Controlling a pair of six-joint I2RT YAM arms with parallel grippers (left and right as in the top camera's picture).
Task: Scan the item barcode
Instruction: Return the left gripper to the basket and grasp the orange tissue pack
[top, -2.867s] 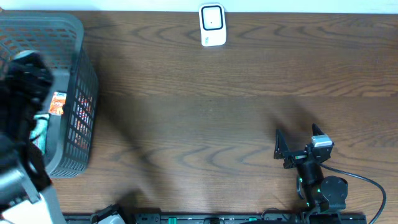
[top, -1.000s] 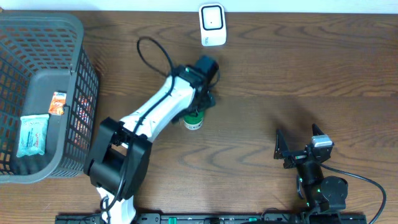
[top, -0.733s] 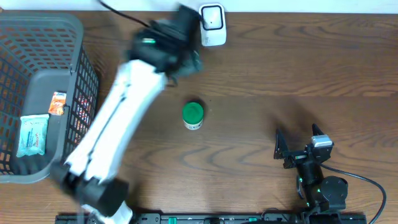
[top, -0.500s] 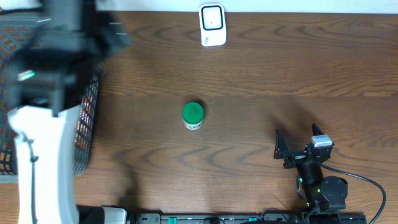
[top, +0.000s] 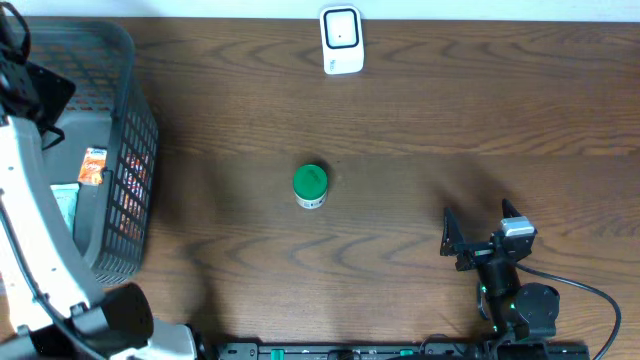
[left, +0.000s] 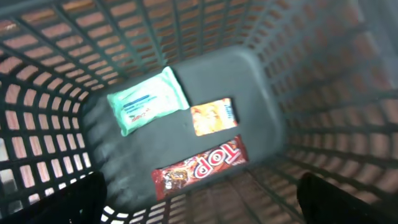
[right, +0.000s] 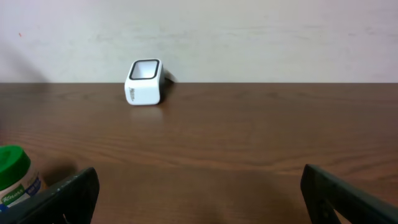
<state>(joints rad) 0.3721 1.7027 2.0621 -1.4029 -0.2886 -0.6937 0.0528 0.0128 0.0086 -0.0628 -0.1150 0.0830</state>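
1. The jar (top: 310, 186) stands mid-table, well apart from the scanner (top: 341, 40) at the far edge.
2. The left gripper (left: 202, 186) hangs open and empty over the snacks (left: 200, 167) in the basket (top: 140, 150). The right gripper (top: 485, 232) is open near the front edge.
3. Nothing is at the scanner, so picking and scanning seem left to do.

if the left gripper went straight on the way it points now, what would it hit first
Probably the basket itself, beyond the Top candy bar; the bar lies about midway between the left gripper's open fingers in the wrist view. Depth is unclear, so it might land on a snack instead.
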